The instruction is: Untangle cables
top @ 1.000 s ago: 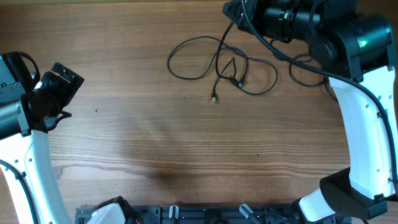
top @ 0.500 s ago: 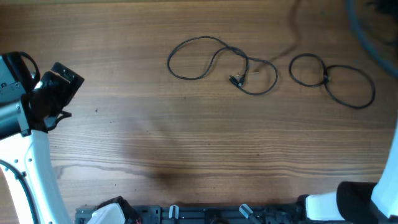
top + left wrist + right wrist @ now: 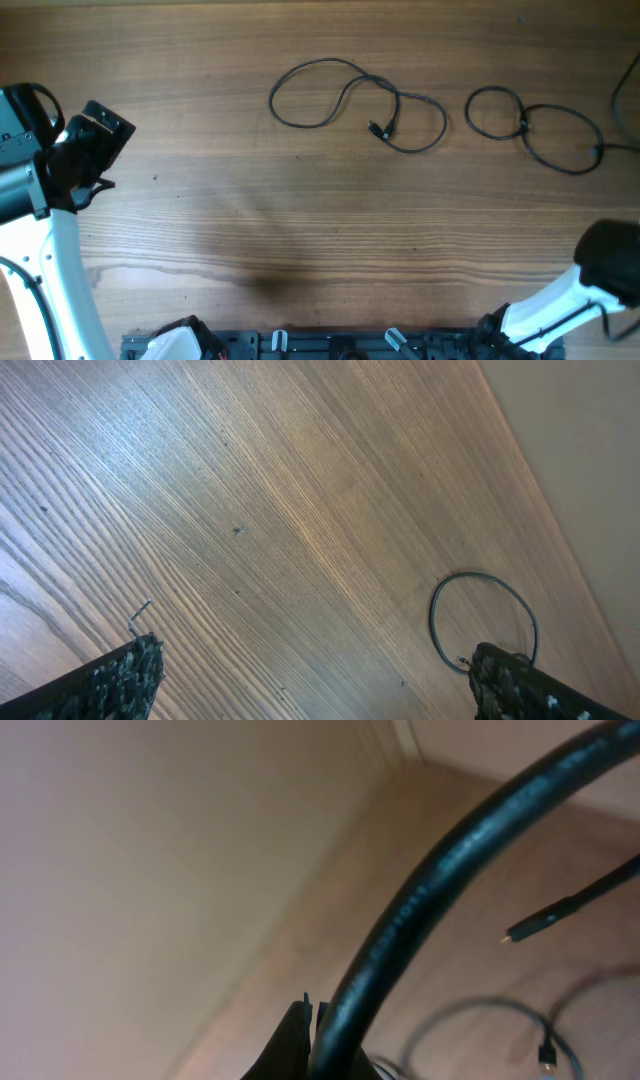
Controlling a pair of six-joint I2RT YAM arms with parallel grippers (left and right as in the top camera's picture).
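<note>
Overhead view first: two thin black cables lie apart in the upper half of the wooden table (image 3: 300, 230). The centre cable (image 3: 344, 66) runs as a wide loop curling into a smaller one, with its small plug (image 3: 378, 128) resting inside the smaller curl. To its right, the second cable (image 3: 524, 122) forms a figure of eight, a small ring joined to a bigger one, and the two cables are not touching.

The left gripper (image 3: 95, 150) sits at the far left edge, well apart from both. Only the right arm (image 3: 600, 270) shows at the lower right corner; its gripper is out of this shot.

Left wrist view adds the detail: the left gripper (image 3: 320, 675) is spread wide with nothing between its fingertips (image 3: 130, 672), and a cable ring (image 3: 433, 622) lies on the wood just beside the right-hand tip.

Right wrist view is blurred, with a thick black cable (image 3: 440, 860) sweeping across the lens. Behind it, a thin cable curve (image 3: 480, 1004) lies low in the frame and a plug tip (image 3: 545, 917) hangs at the right. The right gripper is shut.
</note>
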